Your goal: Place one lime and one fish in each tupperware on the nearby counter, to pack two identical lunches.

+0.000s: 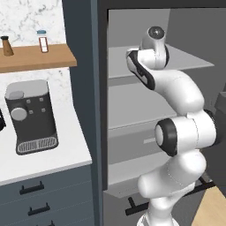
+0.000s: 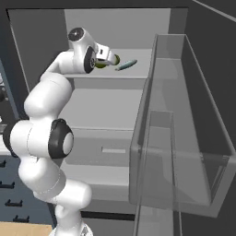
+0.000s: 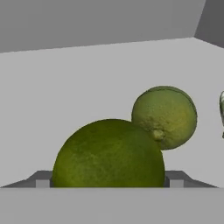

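Observation:
My gripper (image 2: pixel 112 59) reaches onto the top shelf (image 2: pixel 138 73) of the open fridge. In the hand view one lime (image 3: pixel 109 153) sits right between the fingers (image 3: pixel 42 180) of the gripper (image 3: pixel 109 181). The jaws are open, and each tip stands close beside the fruit. That lime (image 2: pixel 115 60) shows at the fingertips in the right base view. A second lime (image 3: pixel 164 116) lies just behind it to the right. A slender grey fish (image 2: pixel 126 65) rests on the same shelf, right of the limes, and its edge (image 3: pixel 222 111) peeks in at the hand view's right border. The tupperware is out of view.
The fridge door (image 2: pixel 184 138) with clear bins hangs open on the right. Lower fridge shelves (image 2: pixel 106 108) lie below the hand. Left of the fridge, a coffee machine (image 1: pixel 31 117) stands on a white counter (image 1: pixel 53 163), under a wooden shelf (image 1: pixel 35 57) holding two bottles.

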Robot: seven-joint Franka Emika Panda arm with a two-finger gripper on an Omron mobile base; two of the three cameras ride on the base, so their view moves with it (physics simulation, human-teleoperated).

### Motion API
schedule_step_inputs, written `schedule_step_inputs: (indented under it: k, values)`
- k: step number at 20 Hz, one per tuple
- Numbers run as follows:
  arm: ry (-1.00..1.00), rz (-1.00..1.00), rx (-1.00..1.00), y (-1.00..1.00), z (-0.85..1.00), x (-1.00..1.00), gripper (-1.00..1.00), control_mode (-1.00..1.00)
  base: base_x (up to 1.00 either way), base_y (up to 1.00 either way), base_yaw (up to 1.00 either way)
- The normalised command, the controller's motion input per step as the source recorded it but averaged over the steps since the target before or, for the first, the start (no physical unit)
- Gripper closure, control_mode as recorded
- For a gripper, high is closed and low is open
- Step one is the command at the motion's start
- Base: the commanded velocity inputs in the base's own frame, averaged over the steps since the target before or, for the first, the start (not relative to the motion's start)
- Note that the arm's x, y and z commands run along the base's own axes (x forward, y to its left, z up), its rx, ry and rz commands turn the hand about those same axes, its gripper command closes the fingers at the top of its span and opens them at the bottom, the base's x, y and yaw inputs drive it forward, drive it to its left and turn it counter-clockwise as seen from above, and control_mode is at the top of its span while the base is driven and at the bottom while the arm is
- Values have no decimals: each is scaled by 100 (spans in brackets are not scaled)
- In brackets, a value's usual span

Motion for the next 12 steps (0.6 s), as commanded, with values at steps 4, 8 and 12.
schedule_step_inputs:
  k: [4, 8, 12]
  values:
    - [-19, 0, 0, 7, 0, -65, 100, -100, 0, 0, 0]
    - [-54, 0, -4, 36, 12, -100, 100, -100, 0, 0, 0]
    - [-34, -2, 3, 21, 23, -100, 100, -100, 0, 0, 0]
